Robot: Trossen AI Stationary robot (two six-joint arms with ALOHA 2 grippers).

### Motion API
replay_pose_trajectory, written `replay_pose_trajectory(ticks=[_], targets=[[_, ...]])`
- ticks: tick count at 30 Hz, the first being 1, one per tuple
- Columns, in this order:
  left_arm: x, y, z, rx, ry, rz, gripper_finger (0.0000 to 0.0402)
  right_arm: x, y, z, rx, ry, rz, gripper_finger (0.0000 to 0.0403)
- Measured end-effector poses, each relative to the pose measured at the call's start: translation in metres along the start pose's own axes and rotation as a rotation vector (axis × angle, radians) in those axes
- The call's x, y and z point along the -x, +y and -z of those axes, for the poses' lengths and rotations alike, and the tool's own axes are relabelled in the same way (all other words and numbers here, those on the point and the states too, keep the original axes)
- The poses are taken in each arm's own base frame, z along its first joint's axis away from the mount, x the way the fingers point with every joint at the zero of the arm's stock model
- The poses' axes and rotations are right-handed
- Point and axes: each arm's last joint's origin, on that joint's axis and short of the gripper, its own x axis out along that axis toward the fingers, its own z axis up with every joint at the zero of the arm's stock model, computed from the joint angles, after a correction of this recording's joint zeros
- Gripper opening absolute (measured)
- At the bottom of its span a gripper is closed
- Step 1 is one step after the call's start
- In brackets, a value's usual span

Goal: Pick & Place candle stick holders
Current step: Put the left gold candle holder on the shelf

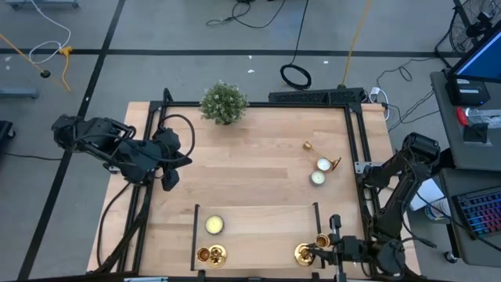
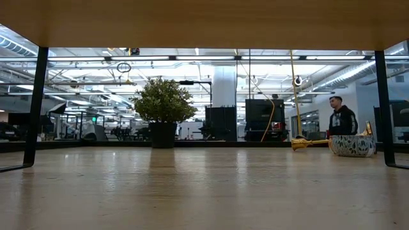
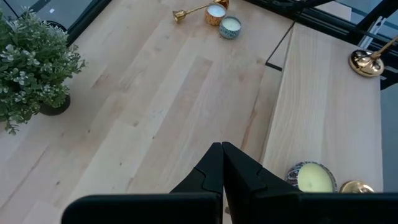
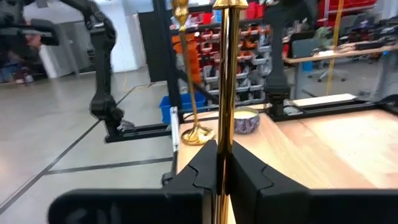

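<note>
Three gold candle stick holders show. One (image 1: 304, 253) stands on the raised wooden shelf (image 1: 258, 235) at the table's near edge, with my right gripper (image 1: 318, 251) shut on it. A second (image 1: 211, 254) stands on its round base at the shelf's near left and also shows in the right wrist view (image 4: 186, 74). The third (image 1: 321, 154) lies on its side on the table at the far right. My left gripper (image 3: 222, 163) is shut and empty over the table's left side, left of the shelf. My right gripper pinches the holder's slim stem (image 4: 224, 124) between its two fingers. The fingers come level from the table's right side and lie across the stem. The stem stands upright. My fingers hide its base, so I cannot tell whether it is lifted or rests on the shelf.
A bushy potted plant (image 1: 224, 103) stands at the far edge. Two small candles (image 1: 323, 164) (image 1: 317, 178) sit by the lying holder. A yellow candle in a bowl (image 1: 214, 225) sits on the shelf's left. Black frame rails (image 1: 360, 157) line the table's sides.
</note>
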Motion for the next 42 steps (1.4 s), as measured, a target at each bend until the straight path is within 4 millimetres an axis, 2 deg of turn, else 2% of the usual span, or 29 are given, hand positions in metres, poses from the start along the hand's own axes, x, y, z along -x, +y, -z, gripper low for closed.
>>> replay_pose_trajectory(ticks=[5, 10, 18, 27, 42], targets=[[0.0, -0.0001, 0.0002, -0.001, 0.006, 0.006, 0.0003, -0.0026, -0.0005, 0.0001, -0.007, 0.007, -0.021, 0.0011], [0.0, 0.0005, 0.0011, -0.005, 0.015, 0.0, 0.0003, -0.0027, -0.0007, 0.0, -0.007, 0.006, -0.019, 0.0027], [0.0, 0.001, 0.0016, -0.017, 0.02, -0.004, 0.0003, -0.0027, -0.0006, -0.0001, -0.015, 0.006, -0.019, 0.0015], [-0.0004, 0.0022, 0.0011, -0.024, 0.021, -0.011, 0.0003, -0.0027, -0.0008, -0.0006, -0.049, 0.001, -0.008, 0.0079], [-0.0013, 0.0043, -0.0005, -0.019, 0.018, -0.022, 0.0003, -0.0026, -0.0013, -0.0007, -0.167, -0.005, 0.011, 0.0137]])
